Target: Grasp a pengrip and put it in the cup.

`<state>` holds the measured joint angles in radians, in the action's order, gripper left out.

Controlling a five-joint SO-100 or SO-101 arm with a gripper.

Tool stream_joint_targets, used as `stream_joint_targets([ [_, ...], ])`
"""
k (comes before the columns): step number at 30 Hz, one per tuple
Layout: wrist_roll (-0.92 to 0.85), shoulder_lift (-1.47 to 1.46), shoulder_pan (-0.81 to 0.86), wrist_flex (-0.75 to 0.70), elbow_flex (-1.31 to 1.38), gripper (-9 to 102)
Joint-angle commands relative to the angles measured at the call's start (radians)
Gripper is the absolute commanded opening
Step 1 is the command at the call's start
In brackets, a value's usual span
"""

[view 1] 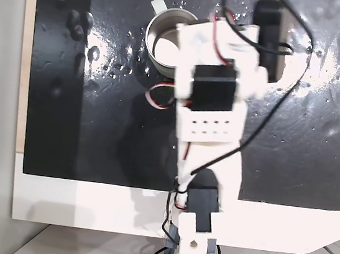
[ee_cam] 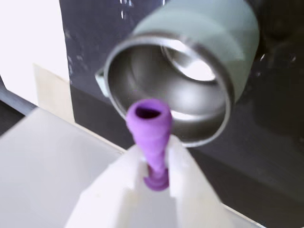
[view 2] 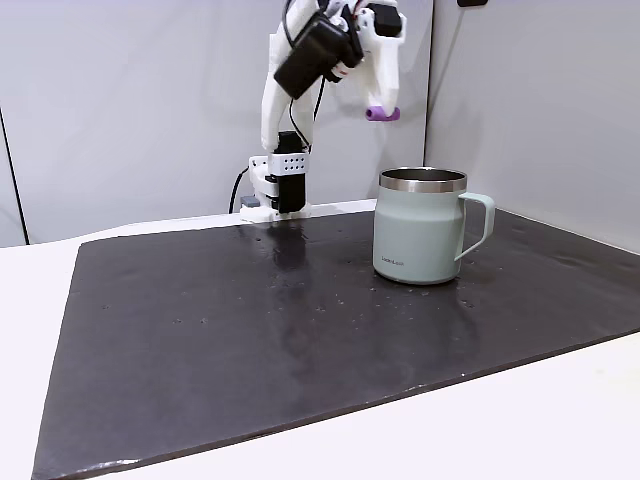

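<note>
One black mat: it covers most of the white table; in a fixed view from above its surface is glossy and beaded with water droplets, thickest around the mug.

One white SO-100-type arm: the base sits at the mat's far edge in a fixed side view, at about 9 to 10 o'clock from the mug. The upper links are folded high, reaching out over the mat; black servos and red and black wiring are visible.

One cup: a pale grey-green mug with a steel rim, upright on the mat, handle toward 3 o'clock in the side view. Seen from above, the cup is partly covered by the arm; its inside looks pale.

One gripper: white fingers closed tight on the pengrip's lower part, seen clearly in the wrist view.

One pengrip: purple, hollow-ended, flared at the open tip. It is held well above the mat, apart from the cup; from the side the pengrip hangs at about 11 o'clock above the rim. In the wrist view its open end overlaps the mug's mouth.
</note>
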<state>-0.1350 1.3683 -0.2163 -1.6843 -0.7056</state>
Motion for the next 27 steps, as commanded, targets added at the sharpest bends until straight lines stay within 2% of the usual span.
stream_joint_targets([
  [1, 0.043, -0.021, -0.069, -0.006, 0.098, 0],
  [8, 0.061, -0.040, -0.124, -0.008, 0.103, 0],
  [9, 0.061, -0.031, -0.123, -0.008, 0.089, 3],
  [13, 0.066, -0.015, -0.103, -0.008, 0.075, 25],
  [15, 0.066, -0.015, -0.092, -0.008, 0.075, 31],
  [27, 0.071, 0.005, -0.109, -0.008, 0.029, 32],
])
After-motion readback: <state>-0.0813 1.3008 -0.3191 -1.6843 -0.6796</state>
